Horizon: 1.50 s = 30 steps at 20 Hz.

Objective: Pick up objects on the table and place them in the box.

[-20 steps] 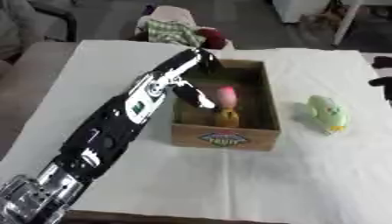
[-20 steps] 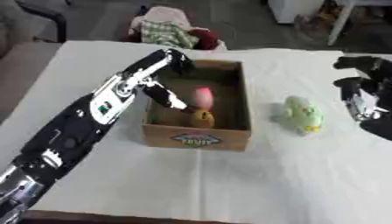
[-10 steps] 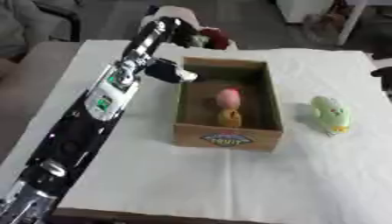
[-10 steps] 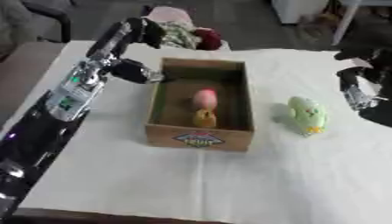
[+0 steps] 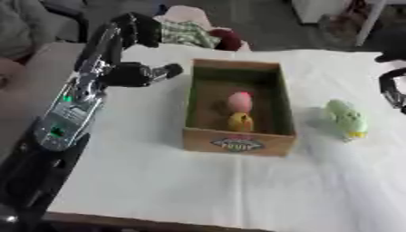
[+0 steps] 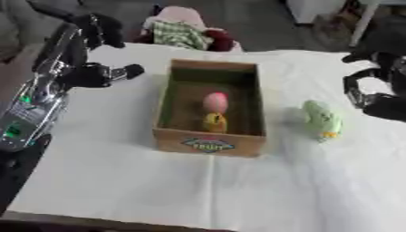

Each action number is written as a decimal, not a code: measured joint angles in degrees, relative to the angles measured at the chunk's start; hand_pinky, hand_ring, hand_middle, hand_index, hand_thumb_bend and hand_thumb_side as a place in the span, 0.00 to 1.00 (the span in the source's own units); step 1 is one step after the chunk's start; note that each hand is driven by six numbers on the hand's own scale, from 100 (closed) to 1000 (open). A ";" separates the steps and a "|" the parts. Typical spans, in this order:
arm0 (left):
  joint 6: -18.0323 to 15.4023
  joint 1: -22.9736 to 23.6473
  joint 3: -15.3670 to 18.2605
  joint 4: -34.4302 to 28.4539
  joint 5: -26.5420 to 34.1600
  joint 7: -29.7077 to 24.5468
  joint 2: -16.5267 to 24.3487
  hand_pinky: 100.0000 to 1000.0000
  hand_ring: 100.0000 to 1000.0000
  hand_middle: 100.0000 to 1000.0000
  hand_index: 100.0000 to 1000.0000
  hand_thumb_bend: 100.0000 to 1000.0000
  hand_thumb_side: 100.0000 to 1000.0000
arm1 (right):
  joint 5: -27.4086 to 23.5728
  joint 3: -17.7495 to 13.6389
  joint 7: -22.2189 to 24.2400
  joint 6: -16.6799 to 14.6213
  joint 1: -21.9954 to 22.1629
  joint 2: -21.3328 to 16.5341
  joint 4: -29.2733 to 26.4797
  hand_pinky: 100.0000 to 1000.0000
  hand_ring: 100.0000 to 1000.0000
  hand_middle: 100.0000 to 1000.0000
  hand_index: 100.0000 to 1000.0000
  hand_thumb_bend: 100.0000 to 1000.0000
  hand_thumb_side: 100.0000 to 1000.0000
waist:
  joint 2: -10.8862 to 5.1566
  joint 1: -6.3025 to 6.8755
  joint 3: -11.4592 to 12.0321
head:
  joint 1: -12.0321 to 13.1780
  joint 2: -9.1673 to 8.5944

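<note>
A brown cardboard box (image 5: 236, 143) stands in the middle of the white-covered table. Inside it lie a pink object (image 5: 239, 100) and, just in front of that, a yellow one (image 5: 240, 121). A green soft toy (image 5: 346, 118) lies on the cloth to the right of the box. My left arm rises from the lower left, and my left hand (image 5: 133, 75) hangs left of the box's far corner, a finger stretched toward it, holding nothing. My right hand (image 6: 371, 93) shows at the right edge beyond the green toy, fingers relaxed and empty.
A heap of cloth with a plaid piece (image 5: 187, 33) and a dark red thing (image 5: 228, 41) sits past the table's far edge. The table's front edge (image 5: 198, 222) runs along the bottom.
My left arm has drawn back from over the box to its left side, the hand now clear of the box. The right hand has moved sideways and down a little.
</note>
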 measured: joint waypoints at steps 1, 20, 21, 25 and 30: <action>0.22 0.79 0.31 -0.46 0.13 0.29 -0.01 0.64 0.51 0.47 0.63 0.72 0.00 | 2.16 0.17 -0.21 -0.46 -0.21 0.14 1.54 0.77 1.00 0.83 0.82 0.00 0.12 | 0.00 0.07 0.10 | -0.07 0.00; 1.89 5.72 2.54 -1.80 0.77 1.27 -2.07 0.64 0.51 0.46 0.63 0.70 0.00 | 23.75 0.22 -6.45 1.47 -1.29 3.21 13.26 0.77 1.00 0.84 0.84 0.00 0.16 | 0.32 0.29 0.93 | -0.89 0.01; 1.94 5.84 2.55 -1.80 0.77 1.32 -2.07 0.64 0.51 0.46 0.63 0.70 0.00 | 24.20 0.22 -6.25 1.63 -1.31 3.23 13.26 0.77 1.00 0.84 0.84 0.00 0.16 | 0.32 0.29 0.94 | -0.95 0.01; 2.04 5.94 2.55 -1.80 0.77 1.32 -2.07 0.64 0.50 0.46 0.63 0.69 0.00 | 25.10 0.22 -5.62 1.81 -1.46 3.31 13.26 0.76 1.00 0.84 0.84 0.00 0.20 | 0.30 0.29 0.96 | -0.99 0.01; 2.37 6.46 2.55 -1.80 0.77 1.32 -2.34 0.64 0.50 0.46 0.63 0.68 0.00 | 28.01 0.56 -4.49 2.02 -1.51 3.31 13.21 0.72 1.00 0.84 0.86 0.00 0.26 | 0.17 0.29 1.01 | -1.03 0.01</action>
